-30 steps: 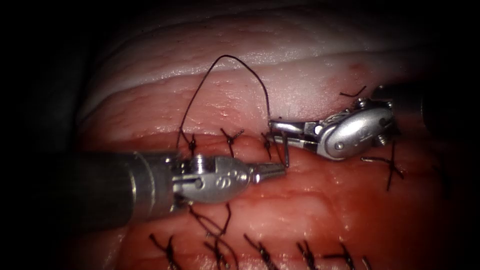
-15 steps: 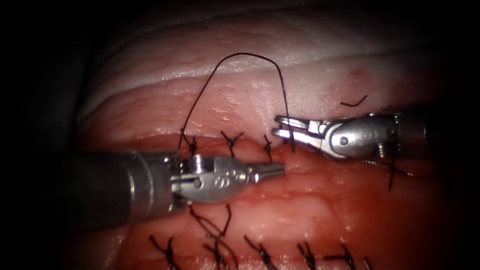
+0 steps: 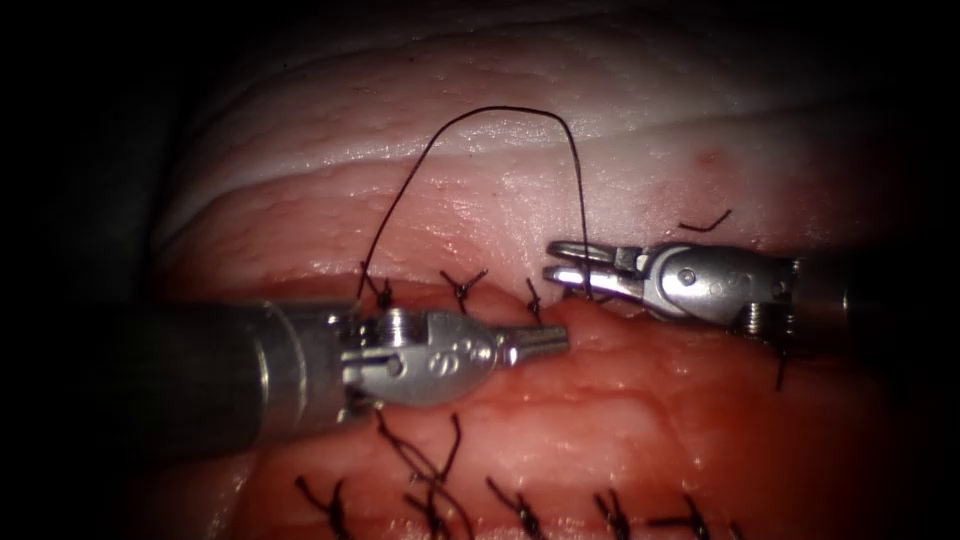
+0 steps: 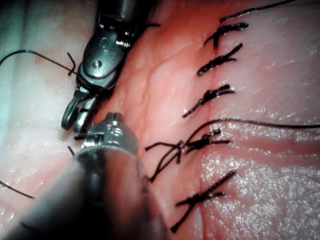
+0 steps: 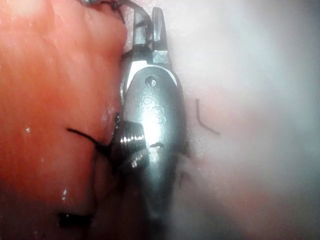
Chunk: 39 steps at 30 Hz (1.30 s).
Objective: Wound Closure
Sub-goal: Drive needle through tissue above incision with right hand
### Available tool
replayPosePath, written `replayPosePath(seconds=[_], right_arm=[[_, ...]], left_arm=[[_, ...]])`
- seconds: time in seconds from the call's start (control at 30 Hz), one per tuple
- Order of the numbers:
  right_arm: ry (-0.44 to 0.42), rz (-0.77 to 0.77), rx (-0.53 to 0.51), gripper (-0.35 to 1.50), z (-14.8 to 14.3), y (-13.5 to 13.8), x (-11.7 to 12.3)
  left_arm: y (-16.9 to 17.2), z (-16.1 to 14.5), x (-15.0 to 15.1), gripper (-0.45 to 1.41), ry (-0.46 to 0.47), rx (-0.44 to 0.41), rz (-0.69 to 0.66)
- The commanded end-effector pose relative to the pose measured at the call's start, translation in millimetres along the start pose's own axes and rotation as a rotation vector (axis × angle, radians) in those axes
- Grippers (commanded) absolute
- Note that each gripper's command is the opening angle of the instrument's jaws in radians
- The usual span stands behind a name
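Endoscope view: three knots (image 3: 460, 288) tied along the cut; left tool (image 3: 545, 342) rests shut and empty, right tool (image 3: 560, 262) gapes empty beside looping thread (image 3: 500, 110); stretch rightward unclosed.

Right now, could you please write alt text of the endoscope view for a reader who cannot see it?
Two metal tools meet over a stitched cut in the tissue. The left end effector is shut at the cut's edge; the right end effector is open, with a dark thread arching above and crossing it. No needle is seen.
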Motion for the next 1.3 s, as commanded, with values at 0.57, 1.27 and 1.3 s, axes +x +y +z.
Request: replayPosePath(seconds=[0.57,1.27,1.3], right_arm=[[-0.048,0.047,0.112,-0.35,1.6,-1.9,-1.8],[-0.086,0.153,0.206,-0.35,2.1,-3.6,-3.2],[-0.087,0.165,0.215,-0.35,2.2,-3.8,-3.3]], left_arm=[[-0.1,0.6,-0.2,-0.43,0.002,-0.001,0.001],[-0.1,0.4,-0.3,-0.43,0.003,-0.003,0.002],[-0.1,0.4,-0.3,-0.43,0.003,-0.003,0.002]])
